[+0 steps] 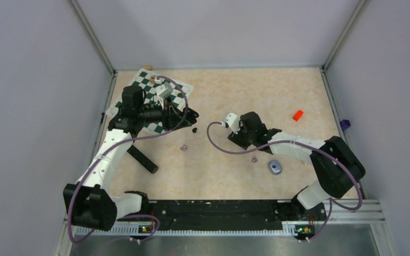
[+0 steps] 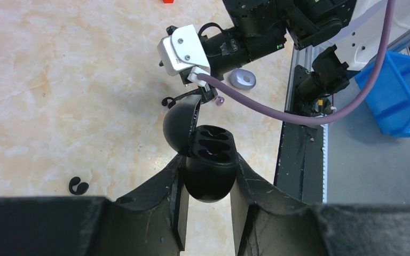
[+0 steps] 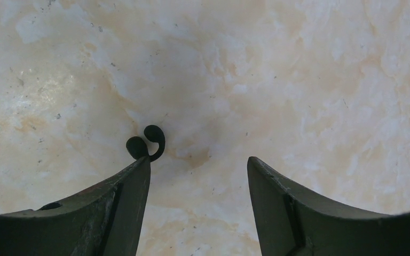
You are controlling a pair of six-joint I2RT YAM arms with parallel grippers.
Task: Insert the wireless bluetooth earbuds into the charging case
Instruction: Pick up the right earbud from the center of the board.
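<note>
The right end effector (image 3: 197,178) hangs partly open and empty, low over the pale marbled counter (image 3: 309,80). The small glossy black earbud with a curled hook (image 3: 145,143) lies just beyond one finger's tip, outside the gap. To pick it up well, I would shift sideways until the bud sits centred between the fingers. Then I would lower and close gently on its rounded body, not the thin hook, since so smooth a bud could squirt out.

The left end effector (image 2: 209,170) is clamped firmly on the matte black egg-shaped charging case (image 2: 208,178). Its domed lid is hinged open and two moulded wells are showing. The case should be held steady with the wells clear for the hand-over.

A second black hooked earbud (image 2: 77,185) lies on the counter near the case. A pale purple bud (image 2: 220,100) and a smooth grey oval case (image 2: 242,79) lie farther off.
</note>
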